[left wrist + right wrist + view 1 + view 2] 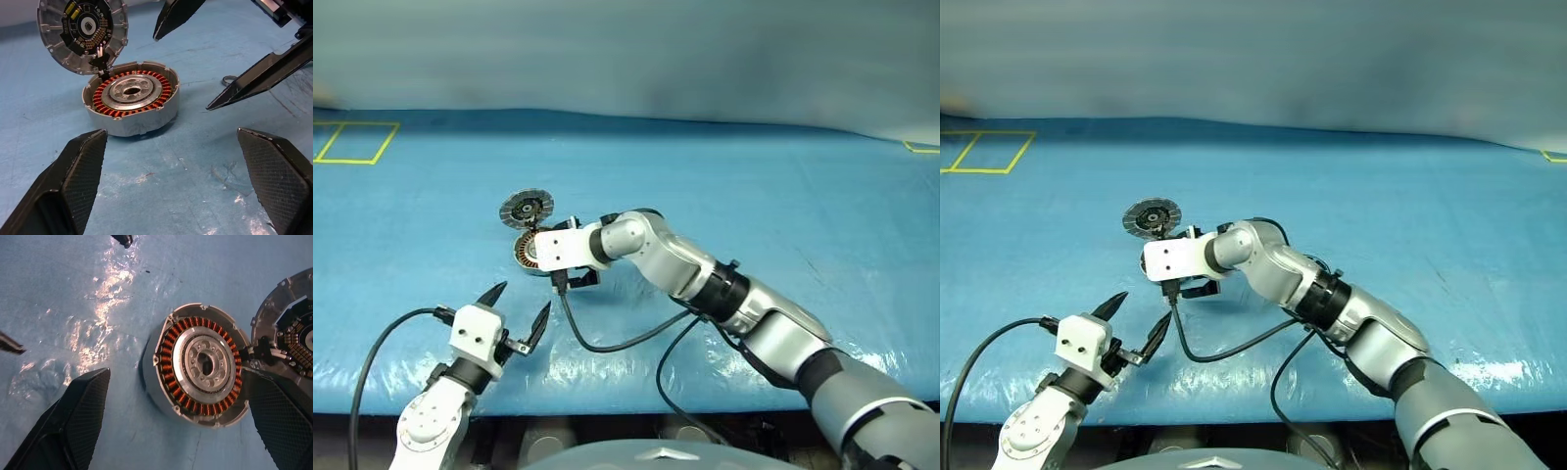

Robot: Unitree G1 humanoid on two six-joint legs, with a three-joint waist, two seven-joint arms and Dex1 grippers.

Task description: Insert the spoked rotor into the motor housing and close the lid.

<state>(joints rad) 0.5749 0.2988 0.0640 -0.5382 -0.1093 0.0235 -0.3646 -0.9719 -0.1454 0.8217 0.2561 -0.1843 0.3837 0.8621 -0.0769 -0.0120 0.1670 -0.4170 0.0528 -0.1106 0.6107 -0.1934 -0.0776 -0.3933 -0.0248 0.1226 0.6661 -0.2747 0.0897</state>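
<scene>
- So here's where you're at: the motor housing [131, 104] sits open on the blue table [783, 196], left of centre in the left eye view, copper windings showing all round the hub.
- Looking into it from both wrist views, the middle is a silvery hub with a hole. That's the rotor sitting inside the windings, so my read is the rotor step is done already.
- A second rotor I can't pick out in these pictures. There's a tiny ring [228, 80] lying on the table right of the housing in the left wrist view, but that's way too small to be it.
- The lid [82, 35] is off and sits touching the housing's far edge, in the upper left of the left wrist view, dark circuit-board side facing the camera. It looks tilted up, with thin wires running from it down to the housing rim.
- Your right gripper [176, 423] is right over the housing, jaws spread wide with nothing in them, and the housing shows between the fingers in its wrist view.
- Your left gripper [520, 308] hangs at the lower left of the left eye view, well short of the housing, also wide open and empty.
- So as far as I can judge: only one step is left, lid down.
</scene>
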